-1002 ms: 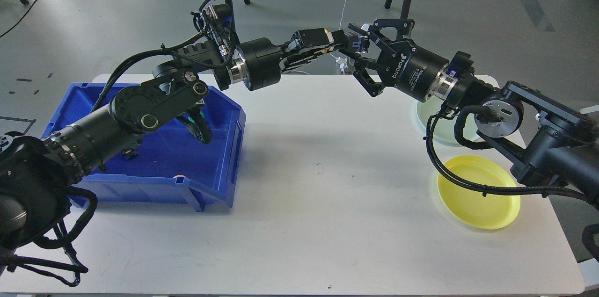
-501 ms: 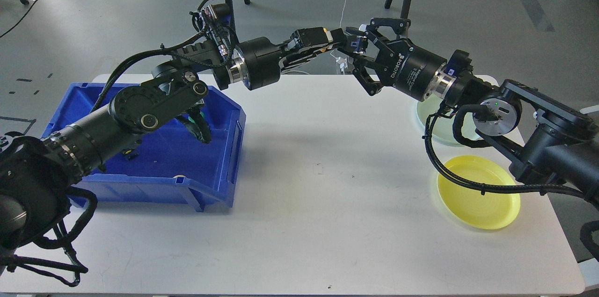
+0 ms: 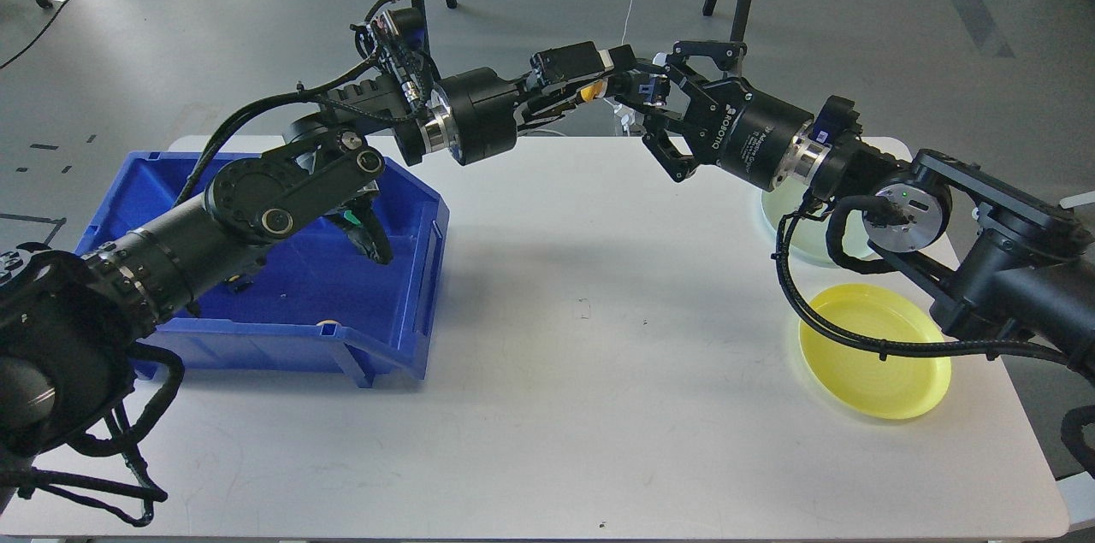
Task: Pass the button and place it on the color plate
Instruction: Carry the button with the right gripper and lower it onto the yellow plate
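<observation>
Near the top centre of the frame the two black arms meet above the far edge of the white table [image 3: 547, 372]. The left gripper [image 3: 599, 77] has its fingers closed on a small yellow-orange button [image 3: 587, 93], which shows as a bright spot between the dark fingertips. The right gripper [image 3: 652, 94] points at it from the right; its fingers surround the left fingertips, but whether they are spread or already pressing on the button cannot be told from this angle.

This looks like the hand-over itself, about the midpoint of the task. To do it well, the receiving fingers should close squarely on the free edges of the button, not on the left fingertips, and the left grip should let go only once the right one is firm. A pull apart along the line of the arms, slow and level, would keep the small piece from flicking out over the floor.

At the right edge of the frame a round yellow plastic plate [image 3: 873, 355] lies on the table, with a pale green plate [image 3: 791, 227] just behind it, partly hidden by the right arm. The yellow one seems the matching target. A blue plastic bin [image 3: 282, 295] sits at the left.
</observation>
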Available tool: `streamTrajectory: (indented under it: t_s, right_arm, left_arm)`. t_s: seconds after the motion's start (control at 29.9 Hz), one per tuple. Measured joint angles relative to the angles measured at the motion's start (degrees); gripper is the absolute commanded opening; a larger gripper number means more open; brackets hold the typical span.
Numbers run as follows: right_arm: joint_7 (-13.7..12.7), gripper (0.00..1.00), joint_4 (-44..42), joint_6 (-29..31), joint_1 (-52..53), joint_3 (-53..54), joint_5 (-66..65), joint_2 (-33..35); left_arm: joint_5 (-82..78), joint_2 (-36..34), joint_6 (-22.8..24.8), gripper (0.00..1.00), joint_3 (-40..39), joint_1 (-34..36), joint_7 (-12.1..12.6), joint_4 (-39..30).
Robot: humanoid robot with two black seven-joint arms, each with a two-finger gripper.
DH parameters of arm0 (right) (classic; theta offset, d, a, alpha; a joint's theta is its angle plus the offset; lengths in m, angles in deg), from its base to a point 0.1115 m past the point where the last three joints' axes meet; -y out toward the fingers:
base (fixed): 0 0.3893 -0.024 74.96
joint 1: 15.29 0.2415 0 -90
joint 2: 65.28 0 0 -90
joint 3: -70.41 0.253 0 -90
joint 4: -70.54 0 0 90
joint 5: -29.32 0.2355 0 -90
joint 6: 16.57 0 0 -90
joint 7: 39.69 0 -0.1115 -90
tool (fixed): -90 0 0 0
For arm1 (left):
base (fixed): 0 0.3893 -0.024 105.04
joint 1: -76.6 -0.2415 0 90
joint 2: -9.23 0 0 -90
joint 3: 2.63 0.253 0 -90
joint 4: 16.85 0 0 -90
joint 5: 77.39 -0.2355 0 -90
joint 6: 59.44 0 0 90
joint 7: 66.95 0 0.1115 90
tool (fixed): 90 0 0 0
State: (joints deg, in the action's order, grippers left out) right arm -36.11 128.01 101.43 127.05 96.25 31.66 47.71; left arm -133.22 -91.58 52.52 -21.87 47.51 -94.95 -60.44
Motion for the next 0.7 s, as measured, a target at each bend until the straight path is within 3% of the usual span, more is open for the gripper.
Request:
streamTrajectory:
  t_s: [0.17, 0.43, 0.57, 0.7]
  right_arm:
    - [0.0, 0.01, -0.1, 0.0, -0.4, 0.4, 0.4, 1.2]
    - [0.6, 0.01, 3.7, 0.0, -4.3, 4.1, 1.1, 10.9]
    - [0.6, 0.01, 8.9, 0.0, -11.5, 9.3, 1.1, 18.4]
    - [0.5, 0.01, 15.7, 0.0, -25.2, 18.7, 1.2, 25.5]
  left_arm:
    - [0.1, 0.0, -0.1, 0.77, -0.1, 0.0, 0.0, 0.1]
    - [1.1, 0.1, -0.1, 0.79, -0.1, 0.0, 0.0, 0.4]
    - [3.4, 0.2, -0.1, 0.79, -0.1, 0.0, 0.0, 1.1]
    - [3.9, 0.2, -0.1, 0.79, 0.0, -0.1, 0.0, 1.1]
